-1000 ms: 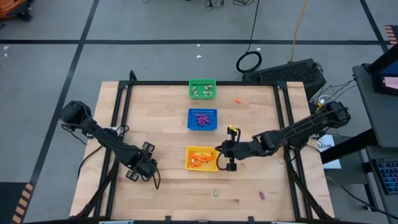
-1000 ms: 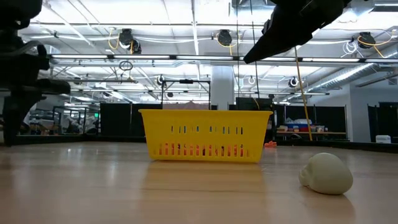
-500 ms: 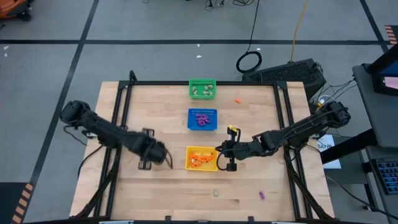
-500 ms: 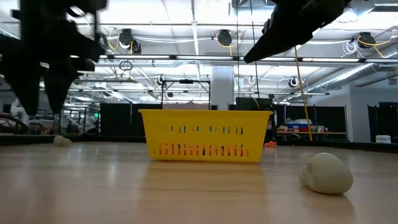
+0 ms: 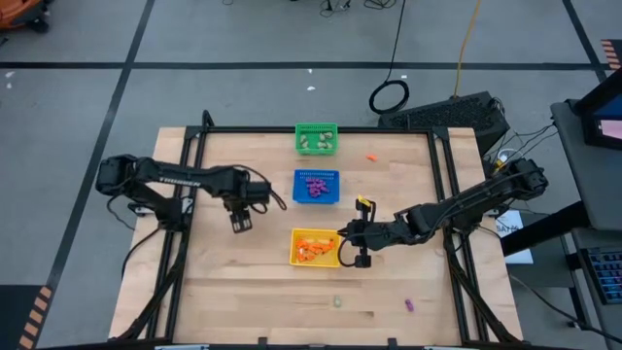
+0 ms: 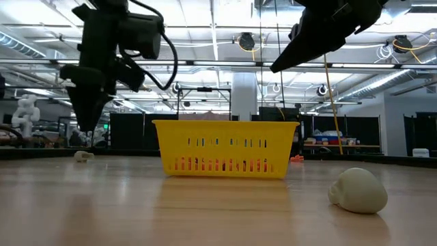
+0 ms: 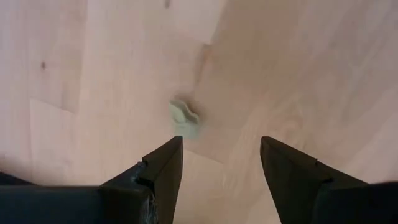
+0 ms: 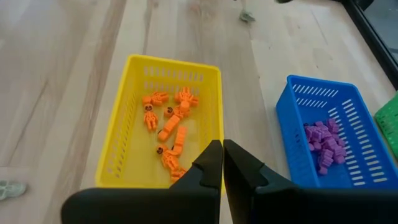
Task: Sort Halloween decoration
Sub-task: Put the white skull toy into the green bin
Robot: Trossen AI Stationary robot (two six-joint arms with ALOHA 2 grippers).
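High view: three baskets sit in a column down the middle of the bench, green basket farthest back with pale trinkets, blue basket in the middle with purple trinkets, yellow basket nearest the front with orange trinkets. Left gripper hangs over bare bench to the left of the blue and yellow baskets. Right gripper sits just beside the yellow basket's right edge. Loose pieces on the bench: an orange one right of the green basket, a pale one and a purple one near the front edge. Low view: yellow basket at centre, left gripper hanging above the bench to its left with a small pale trinket on the bench below it; a pale skull-like piece lies close to the camera on the right; the right arm crosses the top. Left wrist view: jaws spread, empty, a pale trinket lying on the bench just ahead of them and nearer one finger. Right wrist view: jaws pressed together, holding nothing, over the near rim of the yellow basket; orange figures lie inside; blue basket with purple pieces beside it.
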